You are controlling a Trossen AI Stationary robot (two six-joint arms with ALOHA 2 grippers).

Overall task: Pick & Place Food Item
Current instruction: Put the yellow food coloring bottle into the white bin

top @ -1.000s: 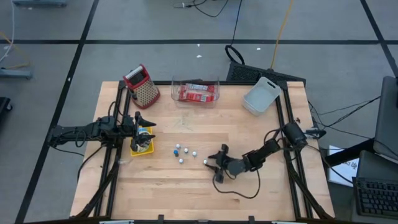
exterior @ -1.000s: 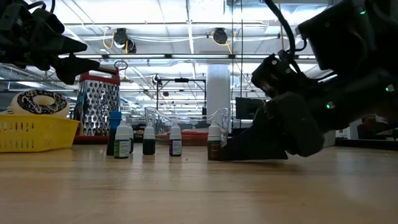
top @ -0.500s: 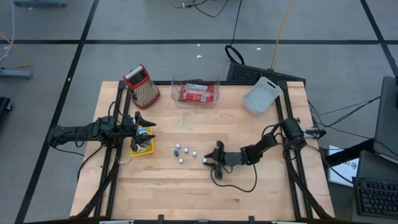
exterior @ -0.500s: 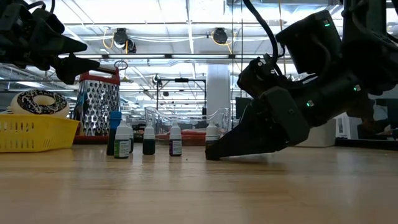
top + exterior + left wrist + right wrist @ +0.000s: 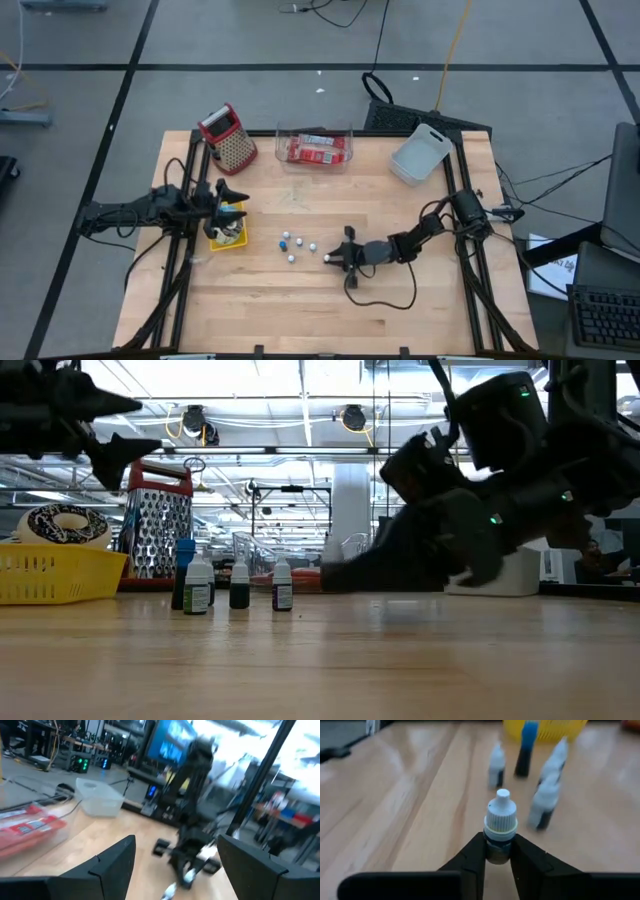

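Right pincer (image 5: 498, 851) clamps a small white-capped bottle (image 5: 500, 827) low over the counter (image 5: 400, 310). Left pincer (image 5: 236, 197) hangs wide above the yellow basket (image 5: 216, 243)

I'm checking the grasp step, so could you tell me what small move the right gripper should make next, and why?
Probably lift straight up a little. The right gripper has its fingers pressed against both sides of the small white-capped bottle, which stands apart from the other bottles, so a short vertical rise should clear them.

Lower half of the small dropper bottle (image 5: 500, 827) hidden between the right gripper (image 5: 498, 851) jaws.
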